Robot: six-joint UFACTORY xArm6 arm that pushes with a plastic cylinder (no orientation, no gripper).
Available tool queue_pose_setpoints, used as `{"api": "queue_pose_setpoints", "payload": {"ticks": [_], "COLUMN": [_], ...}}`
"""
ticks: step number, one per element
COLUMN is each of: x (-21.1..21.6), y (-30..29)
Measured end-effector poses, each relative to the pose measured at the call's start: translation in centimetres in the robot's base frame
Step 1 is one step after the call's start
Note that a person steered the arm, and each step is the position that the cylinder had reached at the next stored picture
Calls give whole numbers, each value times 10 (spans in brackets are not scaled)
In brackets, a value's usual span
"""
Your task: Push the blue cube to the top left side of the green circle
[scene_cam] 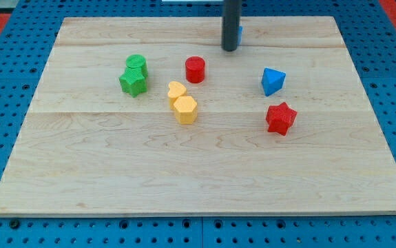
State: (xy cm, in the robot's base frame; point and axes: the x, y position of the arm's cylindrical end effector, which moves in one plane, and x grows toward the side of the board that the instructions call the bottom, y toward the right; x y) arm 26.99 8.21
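Observation:
My tip (230, 49) is near the top middle of the wooden board (115, 172). The blue cube (240, 32) is mostly hidden behind the rod, only a sliver showing at its right edge. The green circle (137, 64) stands at the left, touching the green star (133, 82) just below it. The tip is far to the right of the green circle and sits at the blue cube's lower left.
A red cylinder (195, 69) stands between the tip and the green blocks. A yellow heart (176, 90) and a yellow hexagon (185, 109) lie below it. A blue triangular block (273, 80) and a red star (281, 118) are at the right.

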Motion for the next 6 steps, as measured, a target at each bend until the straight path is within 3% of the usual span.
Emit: {"api": "queue_pose_setpoints", "payload": {"ticks": [1,2,3,4,6], "x": [-1,-32,-34,-60,-41], "y": [12,11,39,26,-137]}}
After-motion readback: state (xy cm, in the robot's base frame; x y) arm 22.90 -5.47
